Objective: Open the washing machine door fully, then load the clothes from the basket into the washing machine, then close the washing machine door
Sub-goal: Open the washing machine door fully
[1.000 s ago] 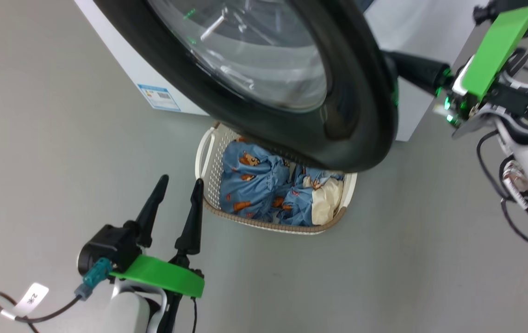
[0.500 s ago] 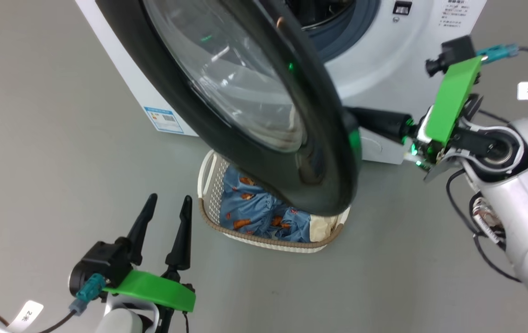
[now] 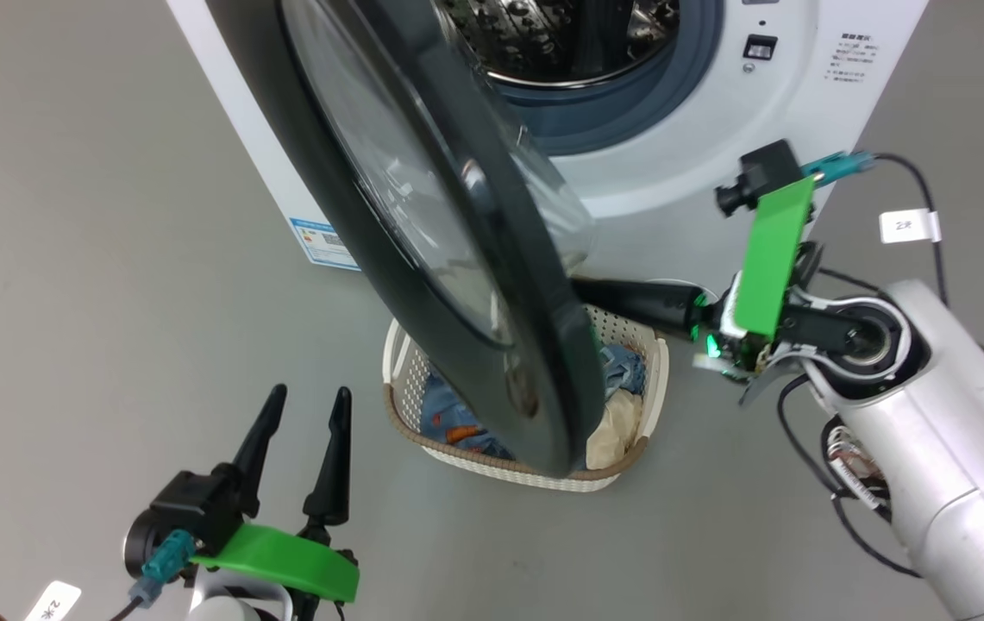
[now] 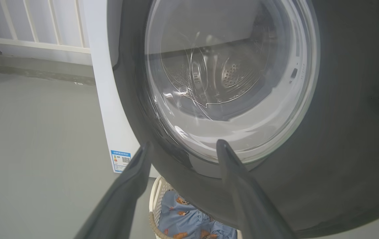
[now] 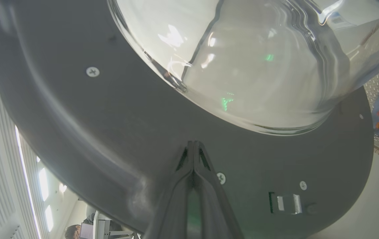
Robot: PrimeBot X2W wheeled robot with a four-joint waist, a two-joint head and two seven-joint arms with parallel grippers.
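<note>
The washing machine door [image 3: 457,259] stands partly swung out, its black rim edge-on over the basket [image 3: 526,470]. Behind it the washing machine [image 3: 673,181] shows its steel drum [image 3: 560,34]. Blue bear-print clothes [image 3: 621,371] and a cream piece [image 3: 612,431] lie in the basket, half hidden by the door. My right gripper [image 3: 586,291] is shut, its tips against the door's inner dark face [image 5: 76,116] just below the glass bowl [image 5: 242,66]. My left gripper [image 3: 309,397] is open and holds nothing, low on the left, apart from the basket. It faces the door's outer glass [image 4: 229,76].
Grey floor surrounds the machine. A blue label [image 4: 121,161] is on the machine's lower side. The door latch [image 5: 287,202] sits near the rim. A white railing [image 4: 33,36] stands behind. A seated person [image 5: 73,230] is far off.
The door has swung further open toward the left, with my shut right gripper following on its inner side. More of the drum shows. The head view has shifted. My left gripper stays open.
</note>
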